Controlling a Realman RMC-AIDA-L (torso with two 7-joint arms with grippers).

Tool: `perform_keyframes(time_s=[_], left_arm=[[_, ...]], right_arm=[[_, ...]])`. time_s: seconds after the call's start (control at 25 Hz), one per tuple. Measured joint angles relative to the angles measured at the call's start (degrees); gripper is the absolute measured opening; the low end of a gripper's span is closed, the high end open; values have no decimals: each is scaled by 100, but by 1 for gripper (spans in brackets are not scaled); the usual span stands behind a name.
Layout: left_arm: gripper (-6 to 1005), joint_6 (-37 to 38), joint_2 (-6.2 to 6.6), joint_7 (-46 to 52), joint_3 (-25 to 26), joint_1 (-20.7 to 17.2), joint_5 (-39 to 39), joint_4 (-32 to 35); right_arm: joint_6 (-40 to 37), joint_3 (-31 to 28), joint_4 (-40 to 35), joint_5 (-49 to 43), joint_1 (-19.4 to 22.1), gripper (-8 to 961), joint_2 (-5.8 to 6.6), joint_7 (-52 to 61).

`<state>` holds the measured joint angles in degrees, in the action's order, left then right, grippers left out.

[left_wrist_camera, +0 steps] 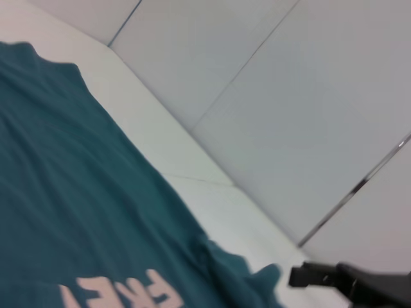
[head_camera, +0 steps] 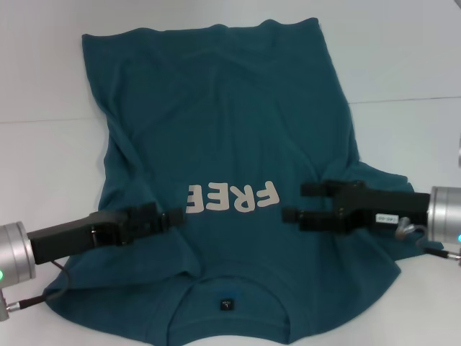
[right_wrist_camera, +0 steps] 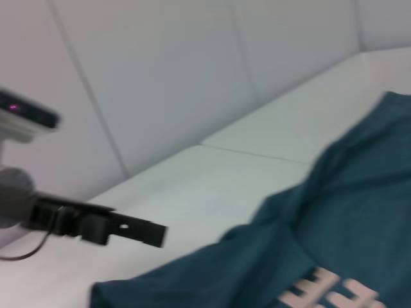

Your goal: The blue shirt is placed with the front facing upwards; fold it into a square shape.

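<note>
- While the blue shirt (head_camera: 223,144) lies front-up across the white table (head_camera: 403,65), you see its collar and small black neck label (head_camera: 227,303) at the near edge and its hem at the far side.
- Pale "FREE" lettering (head_camera: 232,198) runs across the chest, reading upside down from the head camera; wrinkles bunch around the shoulders and both sleeves.
- Your left gripper (head_camera: 175,215) reaches in from the left over the shirt, its black fingers spread apart and their tips right at the first letters of the print; no cloth is pinched between them.
- Your right gripper (head_camera: 297,202) reaches in from the right over the opposite side of the chest, its two fingers spread apart, one above the other in the head view, with nothing between them.
- Each wrist camera shows you teal cloth, part of the lettering and the other arm's gripper farther off against the pale wall panels (left_wrist_camera: 308,96).
</note>
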<state>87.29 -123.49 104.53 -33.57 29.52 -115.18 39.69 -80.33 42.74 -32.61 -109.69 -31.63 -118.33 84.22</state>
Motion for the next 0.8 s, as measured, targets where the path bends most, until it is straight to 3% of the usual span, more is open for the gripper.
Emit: perform_keyframes(time_s=[0.32,0.8], left_arm=[[909,-330,-13,-1439,-40,-66,-52,-38],[907,-623,-65,-3251,-100,-121,-8,-444]], right_arm=[[358,4,-223,-65,206,883,277,1090],[814,-86,-620,-963,506,883,601,3258]])
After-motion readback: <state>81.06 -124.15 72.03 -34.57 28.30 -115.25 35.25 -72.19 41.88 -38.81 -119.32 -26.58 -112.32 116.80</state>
